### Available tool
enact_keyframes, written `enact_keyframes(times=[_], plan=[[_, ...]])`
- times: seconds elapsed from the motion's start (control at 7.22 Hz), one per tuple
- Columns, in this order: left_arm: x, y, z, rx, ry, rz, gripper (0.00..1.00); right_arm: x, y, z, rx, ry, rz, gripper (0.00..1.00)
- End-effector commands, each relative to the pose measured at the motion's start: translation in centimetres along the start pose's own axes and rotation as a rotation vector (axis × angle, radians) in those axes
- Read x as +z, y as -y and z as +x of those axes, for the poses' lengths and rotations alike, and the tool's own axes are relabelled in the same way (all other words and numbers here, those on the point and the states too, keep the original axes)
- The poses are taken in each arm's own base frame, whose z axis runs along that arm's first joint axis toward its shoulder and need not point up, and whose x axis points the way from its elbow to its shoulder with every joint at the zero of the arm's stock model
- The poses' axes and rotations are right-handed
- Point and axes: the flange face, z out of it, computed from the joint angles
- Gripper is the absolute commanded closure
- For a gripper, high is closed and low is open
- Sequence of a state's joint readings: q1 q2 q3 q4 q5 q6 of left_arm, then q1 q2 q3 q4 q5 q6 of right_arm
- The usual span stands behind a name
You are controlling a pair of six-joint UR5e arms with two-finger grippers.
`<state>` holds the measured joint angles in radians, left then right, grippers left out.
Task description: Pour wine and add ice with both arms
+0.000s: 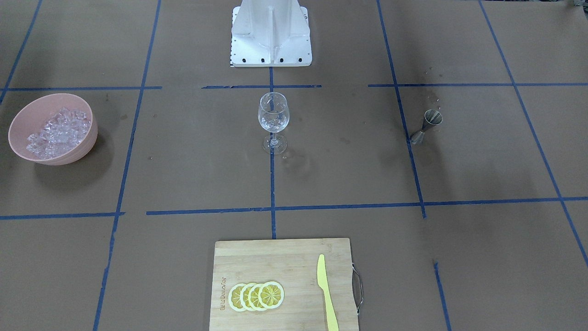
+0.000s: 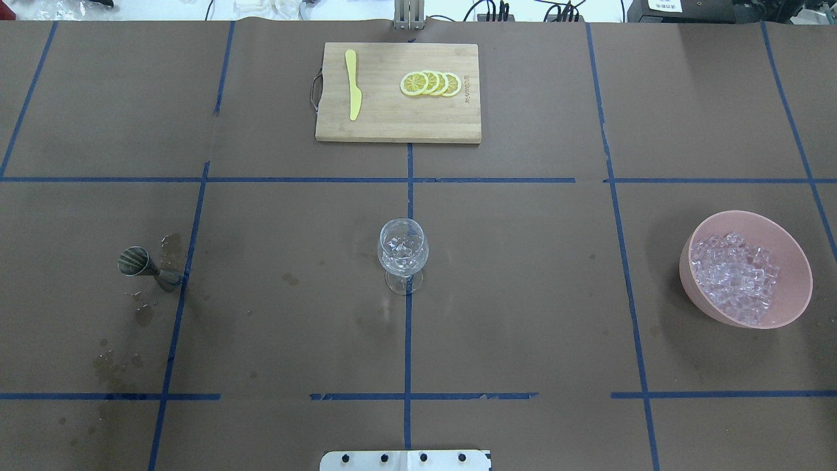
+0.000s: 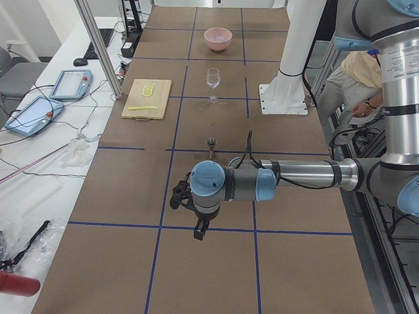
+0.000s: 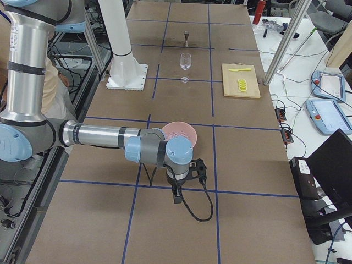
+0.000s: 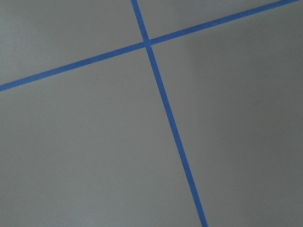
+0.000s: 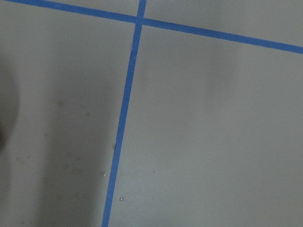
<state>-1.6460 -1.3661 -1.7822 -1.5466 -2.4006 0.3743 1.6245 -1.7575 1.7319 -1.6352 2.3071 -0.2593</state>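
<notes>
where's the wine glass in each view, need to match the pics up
Exterior front-facing: wine glass upper centre, on the middle tape line.
Overhead exterior: wine glass centre, slightly below the middle.
Exterior left: wine glass upper middle, far down the table.
Exterior right: wine glass upper middle.
Left wrist-mounted: not in it.
Right wrist-mounted: not in it.
Shared landmark: the wooden cutting board, across the glass from the white base.

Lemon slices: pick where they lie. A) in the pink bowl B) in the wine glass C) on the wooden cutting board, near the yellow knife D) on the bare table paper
C: the lemon slices lie in an overlapping row on the cutting board, apart from the yellow knife.
</notes>
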Motion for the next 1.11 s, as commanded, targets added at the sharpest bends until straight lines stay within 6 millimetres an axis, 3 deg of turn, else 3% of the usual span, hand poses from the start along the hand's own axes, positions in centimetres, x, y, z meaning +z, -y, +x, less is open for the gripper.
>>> enact_keyframes(times=[0.0, 0.97], plan=[[-0.02, 0.09, -0.03, 0.0, 0.002, 0.0, 0.0, -0.04, 0.06, -0.02, -0.001, 0.0, 0.001, 0.0], [0.18, 0.04, -0.25, -0.003, 0.0, -0.003, 0.0, 0.37, -0.24, 0.27, -0.04, -0.011, 0.046, 0.0]])
